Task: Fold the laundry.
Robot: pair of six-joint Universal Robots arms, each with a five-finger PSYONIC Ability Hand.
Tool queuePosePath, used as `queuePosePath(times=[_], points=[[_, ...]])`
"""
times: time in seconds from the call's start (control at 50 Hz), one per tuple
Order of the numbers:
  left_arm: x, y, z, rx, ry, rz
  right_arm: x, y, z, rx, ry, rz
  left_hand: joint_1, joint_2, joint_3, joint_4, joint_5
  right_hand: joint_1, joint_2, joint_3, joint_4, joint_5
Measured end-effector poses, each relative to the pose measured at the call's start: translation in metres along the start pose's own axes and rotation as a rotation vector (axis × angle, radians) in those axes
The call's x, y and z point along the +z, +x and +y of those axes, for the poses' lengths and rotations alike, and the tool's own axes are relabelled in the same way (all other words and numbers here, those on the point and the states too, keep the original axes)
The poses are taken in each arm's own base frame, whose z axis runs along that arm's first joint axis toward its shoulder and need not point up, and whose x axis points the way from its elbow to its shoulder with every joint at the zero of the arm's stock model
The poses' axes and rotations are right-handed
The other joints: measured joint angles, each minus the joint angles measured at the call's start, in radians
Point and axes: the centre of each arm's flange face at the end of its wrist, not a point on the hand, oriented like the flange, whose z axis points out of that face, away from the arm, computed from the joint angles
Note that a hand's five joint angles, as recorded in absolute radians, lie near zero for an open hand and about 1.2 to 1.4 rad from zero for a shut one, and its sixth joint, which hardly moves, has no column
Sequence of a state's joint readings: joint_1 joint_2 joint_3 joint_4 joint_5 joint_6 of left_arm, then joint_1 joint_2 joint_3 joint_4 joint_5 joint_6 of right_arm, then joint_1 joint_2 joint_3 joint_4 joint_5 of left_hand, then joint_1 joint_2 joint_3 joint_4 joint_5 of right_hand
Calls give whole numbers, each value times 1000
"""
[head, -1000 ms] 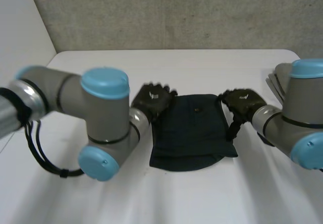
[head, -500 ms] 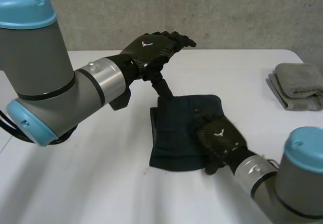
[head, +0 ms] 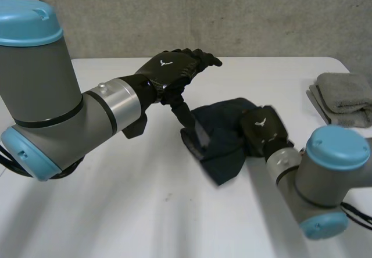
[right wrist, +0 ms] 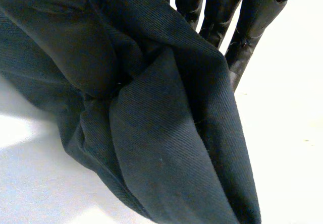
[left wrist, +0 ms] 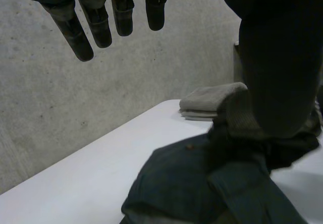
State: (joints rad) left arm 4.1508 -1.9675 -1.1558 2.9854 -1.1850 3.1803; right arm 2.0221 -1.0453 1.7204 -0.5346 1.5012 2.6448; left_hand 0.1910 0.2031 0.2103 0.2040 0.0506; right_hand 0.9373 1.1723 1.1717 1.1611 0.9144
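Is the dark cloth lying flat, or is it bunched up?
Bunched up: the dark cloth is crumpled into loose folds, and the right hand pinches it between thumb and fingers.

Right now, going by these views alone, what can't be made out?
1) Head view: whether the thumb of the left hand touches the dark cloth; black merges with dark fabric.
2) Right wrist view: the tips of the fingers of the right hand, covered by the cloth they pinch.
3) Head view: the far side of the grey towels, cut off by the picture's edge.
4) What garment the cloth is: too bunched to tell.
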Motion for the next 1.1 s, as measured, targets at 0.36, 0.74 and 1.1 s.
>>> queuePosePath(times=[0.36, 0.74, 1.1], points=[[0, -1, 5, -9, -15, -4, 95, 146, -3, -76, 95, 158, 0, 0, 0, 0, 0, 23, 0, 0, 7, 0], [1, -6, 14, -20, -40, -54, 125, 325, -15, -78, 307, 476, 0, 0, 0, 0, 0, 26, 0, 0, 35, 58], [5, -6, 35, -41, -91, -48, 108, 302, 122, 56, 80, 125, 0, 0, 0, 0, 0, 26, 0, 0, 41, 83]])
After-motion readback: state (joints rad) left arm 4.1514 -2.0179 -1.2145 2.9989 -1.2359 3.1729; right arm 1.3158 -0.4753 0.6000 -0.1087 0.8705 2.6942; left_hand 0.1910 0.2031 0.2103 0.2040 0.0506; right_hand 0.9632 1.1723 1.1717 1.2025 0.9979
